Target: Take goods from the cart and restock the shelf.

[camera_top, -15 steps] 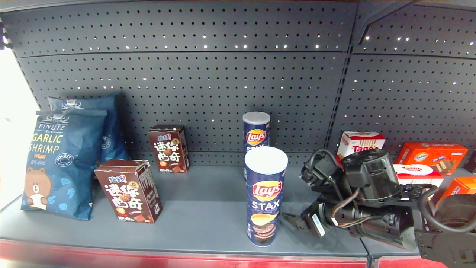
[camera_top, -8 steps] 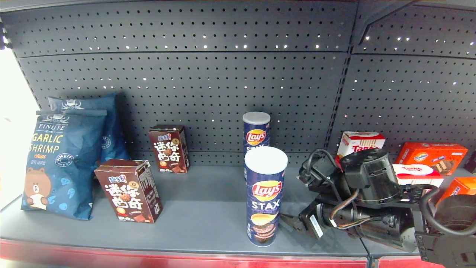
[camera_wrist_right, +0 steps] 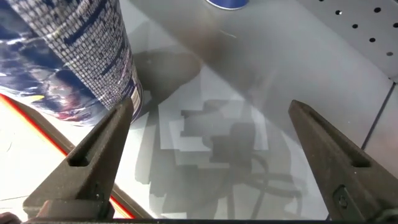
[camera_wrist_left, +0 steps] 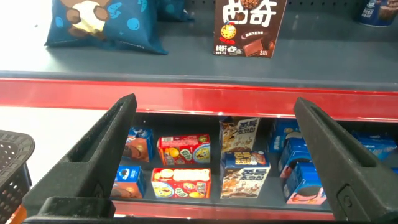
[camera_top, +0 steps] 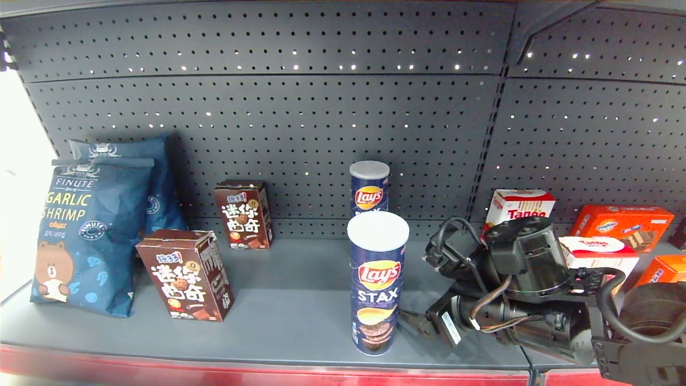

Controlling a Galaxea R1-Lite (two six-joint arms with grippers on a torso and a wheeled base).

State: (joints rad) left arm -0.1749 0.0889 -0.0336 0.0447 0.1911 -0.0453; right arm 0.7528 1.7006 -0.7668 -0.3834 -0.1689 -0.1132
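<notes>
Nearest, the left pincer [camera_wrist_left: 214,106] hangs in front of the red front edge [camera_wrist_left: 199,99] of the shelf, below the level of the goods. Its fingers are spread wide with nothing between them. Past it a lower shelf [camera_wrist_left: 205,208] carries rows of small snack boxes [camera_wrist_left: 183,168], and a black mesh basket [camera_wrist_left: 11,168] shows off to one side.

The right pincer [camera_top: 410,320] lies low over the shelf [camera_top: 289,300] close to its front edge, fingers likewise spread apart and holding nothing. The gap between them shows bare shelf floor. The front chip can [camera_top: 377,284] stands upright near the front edge, just beside one finger [camera_wrist_right: 93,155] and outside the gap; whether the two touch I cannot tell.

Along the front toward the left end stand the front brown box [camera_top: 185,274] and then the front blue bag [camera_top: 88,236]. Farther back, the rear brown box [camera_top: 244,213] sits near the back edge. The rear blue bag [camera_top: 155,177] stands behind the front one. The rear chip can [camera_top: 369,187] stands upright straight behind the front can, at the pegboard wall [camera_top: 268,107]. In the next section to the right sit white-and-red boxes [camera_top: 519,205] and orange boxes [camera_top: 619,222]
</notes>
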